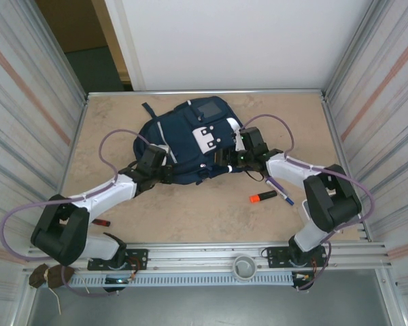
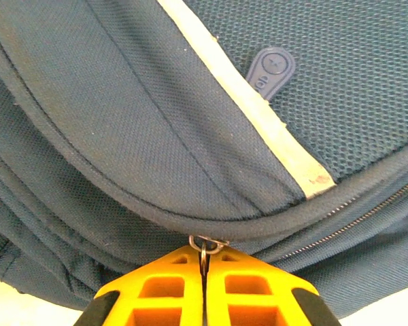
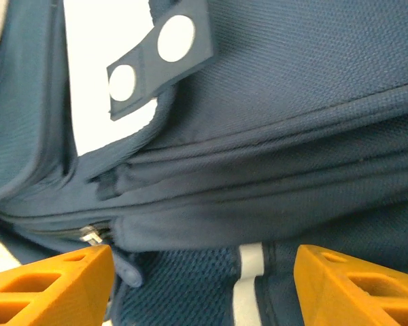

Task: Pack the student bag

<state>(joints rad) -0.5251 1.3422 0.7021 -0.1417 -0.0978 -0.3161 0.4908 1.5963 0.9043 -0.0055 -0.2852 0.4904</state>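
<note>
The big navy-blue fabric student backpack (image 1: pixel 187 139) lies flat toward the far middle of the beige tabletop (image 1: pixel 190 217), white patch up, with an arm on each side of it.

The left gripper (image 2: pixel 204 261) is at the bag's near-left edge. Its orange fingers are pressed tight together and pinch a small metal zipper ring (image 2: pixel 204 246) right under a piped seam. The thin white fabric stripe (image 2: pixel 245 102) runs diagonally above that.

The right gripper (image 3: pixel 204 272) is up against the bag's right side with its jaws wide apart. Folds of blue fabric span the gap between them, and I can't tell if the tips actually touch it.

Further out, an orange highlighter marker (image 1: pixel 263 197) and a dark-blue pen (image 1: pixel 279 190) lie by the right arm, clear of the bag.
</note>
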